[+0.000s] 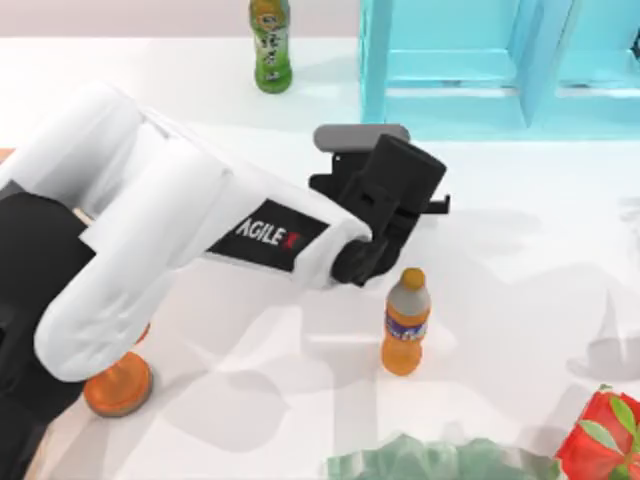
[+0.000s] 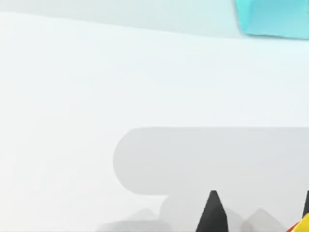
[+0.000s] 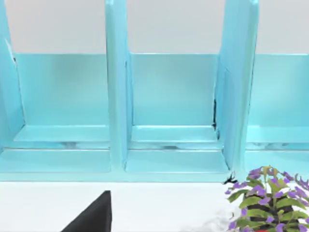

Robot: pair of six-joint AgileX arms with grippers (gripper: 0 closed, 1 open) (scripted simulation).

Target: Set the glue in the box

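My left arm reaches across the middle of the table, its gripper (image 1: 400,200) just above and left of the orange soda bottle. In the left wrist view two black fingertips (image 2: 212,210) stand a short way apart over the white table. A yellow and red piece of the glue (image 2: 300,226) shows between them, against the farther finger. My left gripper (image 2: 259,208) is shut on the glue, held off the table. From above, the gripper hides the glue. My left arm covers the box, apart from an orange-brown sliver (image 1: 4,155) at the left edge. My right gripper faces the blue shelf, one finger (image 3: 94,215) showing.
An orange soda bottle (image 1: 405,320) stands close under the left gripper. A green tea bottle (image 1: 270,45) is at the back. The light blue shelf cabinet (image 1: 480,60) fills the back right. A round orange object (image 1: 118,388) lies under my left arm. Plants (image 1: 440,462) and red flowers (image 1: 600,440) line the front.
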